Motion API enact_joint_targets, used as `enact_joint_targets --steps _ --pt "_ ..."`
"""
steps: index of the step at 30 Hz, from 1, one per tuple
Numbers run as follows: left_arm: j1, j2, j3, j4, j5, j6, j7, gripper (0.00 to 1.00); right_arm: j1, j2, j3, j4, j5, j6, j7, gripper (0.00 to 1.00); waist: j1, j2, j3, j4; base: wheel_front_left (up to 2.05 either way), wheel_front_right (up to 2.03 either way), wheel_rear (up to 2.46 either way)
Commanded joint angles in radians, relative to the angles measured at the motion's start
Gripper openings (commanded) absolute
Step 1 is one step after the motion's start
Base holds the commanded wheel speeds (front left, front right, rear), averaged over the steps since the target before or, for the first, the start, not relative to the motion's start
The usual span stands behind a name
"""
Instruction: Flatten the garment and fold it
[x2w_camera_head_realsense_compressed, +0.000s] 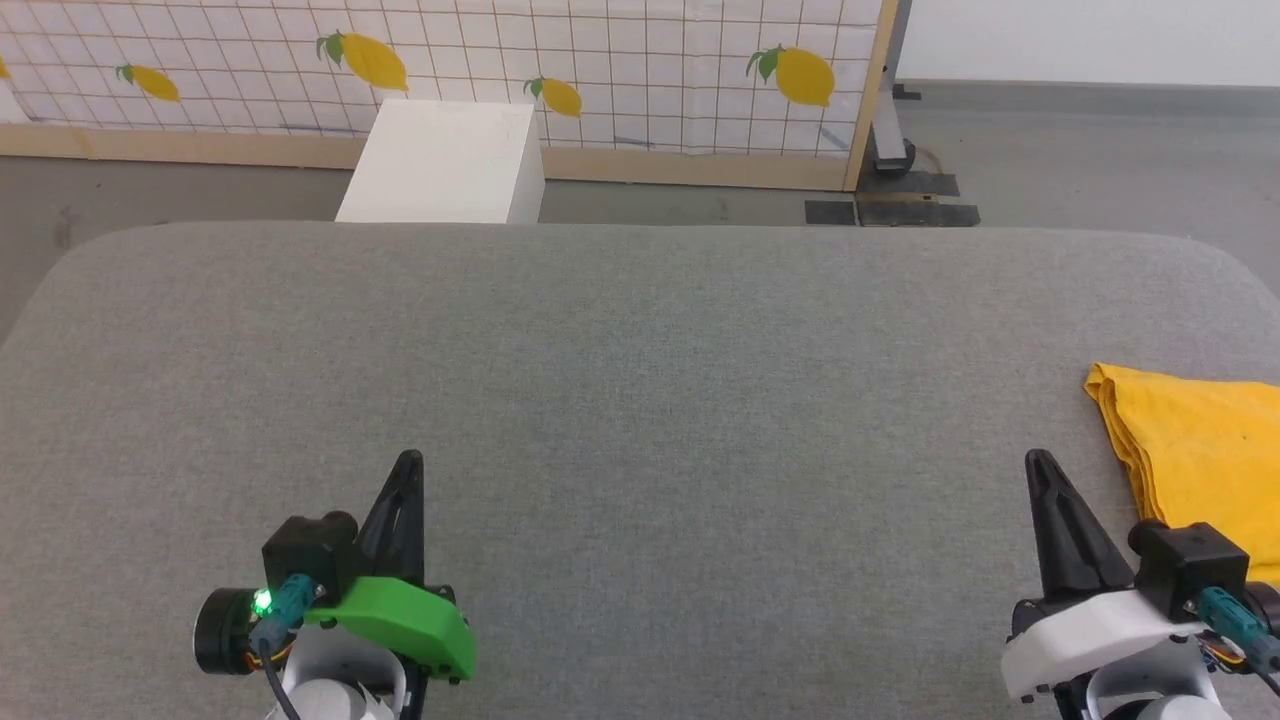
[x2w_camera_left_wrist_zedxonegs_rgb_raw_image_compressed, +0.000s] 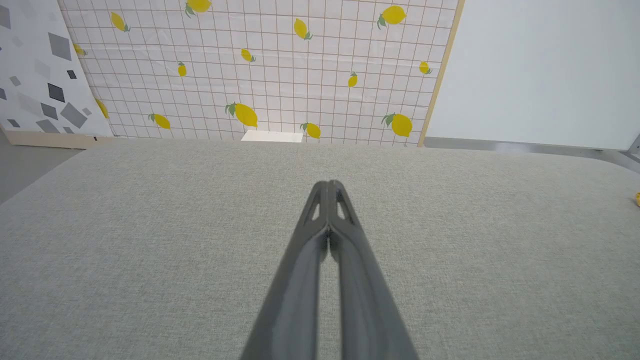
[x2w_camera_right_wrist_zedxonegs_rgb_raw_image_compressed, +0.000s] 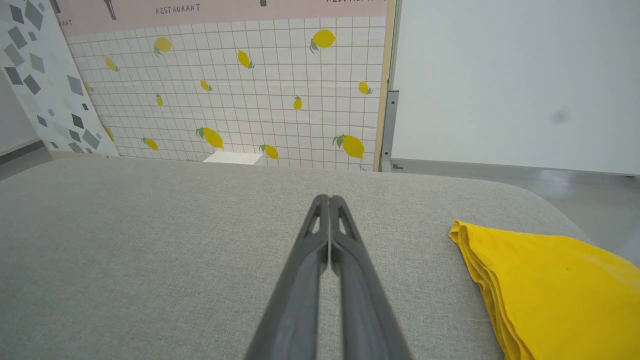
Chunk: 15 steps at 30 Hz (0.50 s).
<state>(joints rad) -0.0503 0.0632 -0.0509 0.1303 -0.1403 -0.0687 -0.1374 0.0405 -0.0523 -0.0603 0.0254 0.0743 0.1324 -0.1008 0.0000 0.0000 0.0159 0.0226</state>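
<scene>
The garment (x2w_camera_head_realsense_compressed: 1205, 445) is a bright yellow cloth lying folded in flat layers at the right edge of the grey padded surface (x2w_camera_head_realsense_compressed: 640, 400); its stacked edges face left. In the right wrist view the garment (x2w_camera_right_wrist_zedxonegs_rgb_raw_image_compressed: 550, 280) lies to the right of my fingers, plain yellow side up. My right gripper (x2w_camera_head_realsense_compressed: 1040, 462) is shut and empty, just left of the garment and not touching it. My left gripper (x2w_camera_head_realsense_compressed: 408, 462) rests shut and empty at the lower left, far from the garment. Both wrist views show the fingertips pressed together: left gripper (x2w_camera_left_wrist_zedxonegs_rgb_raw_image_compressed: 327, 184), right gripper (x2w_camera_right_wrist_zedxonegs_rgb_raw_image_compressed: 327, 198).
A white box (x2w_camera_head_realsense_compressed: 445, 160) stands beyond the far edge of the surface. Behind it runs a lemon-patterned grid wall (x2w_camera_head_realsense_compressed: 600, 60) with a wooden frame, and a metal stand base (x2w_camera_head_realsense_compressed: 900, 190) sits on the floor at the back right.
</scene>
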Motion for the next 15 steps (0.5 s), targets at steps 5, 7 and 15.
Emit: enact_joint_targets --steps 5,7,15 --pt "0.018 -0.005 0.006 -0.016 0.024 0.010 0.013 0.00 -0.017 0.001 0.008 -0.007 -0.013 -0.001 0.011 0.00 0.0000 0.0000 -0.001 -0.002 0.00 0.00 0.00" --pt "0.019 -0.006 0.008 -0.020 0.028 0.012 0.017 0.00 -0.018 0.001 0.010 -0.008 -0.015 -0.001 0.014 0.00 0.0000 0.0000 -0.002 -0.002 0.00 0.00 0.00" --pt "0.023 -0.007 0.014 -0.035 0.044 0.020 0.033 0.00 -0.021 0.001 0.017 -0.010 -0.023 -0.001 0.026 0.00 0.0000 0.0000 -0.004 -0.005 0.00 0.00 0.00"
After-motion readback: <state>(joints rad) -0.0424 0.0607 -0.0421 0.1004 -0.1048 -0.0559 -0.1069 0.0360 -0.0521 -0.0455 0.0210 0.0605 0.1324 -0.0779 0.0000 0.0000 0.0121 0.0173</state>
